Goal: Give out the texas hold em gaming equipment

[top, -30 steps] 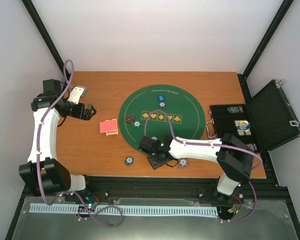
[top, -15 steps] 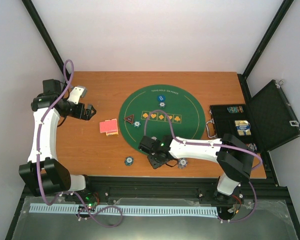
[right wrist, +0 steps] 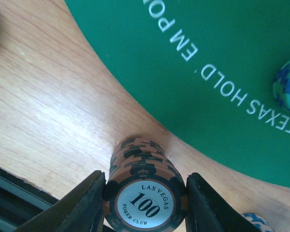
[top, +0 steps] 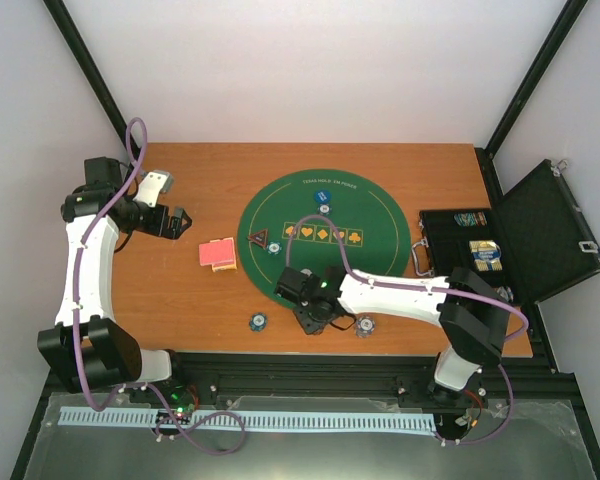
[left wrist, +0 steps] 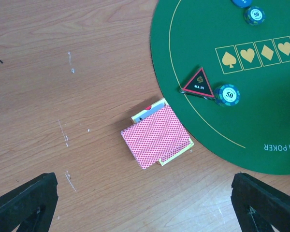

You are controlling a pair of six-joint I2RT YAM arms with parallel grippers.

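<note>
Now the right claw (right wrist: 145, 195) clamps the chip stack (right wrist: 144, 159), green mat (right wrist: 208, 48) at one o'clock; left claw (left wrist: 142, 195) stands apart.

Your left arm (top: 85, 262) stands folded at the left, left pincer (left wrist: 145, 205) gaping wide. Your right arm (top: 400, 296) stretches low leftward, right pincer (right wrist: 145, 192) clasping the chip stack (right wrist: 141, 157).

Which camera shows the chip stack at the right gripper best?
The right wrist view: the chip stack hangs just above the table beside the mat, with the right gripper fingers against its sides and its 100 label readable. In the top view the gripper covers it. The left wrist view misses it.
</note>
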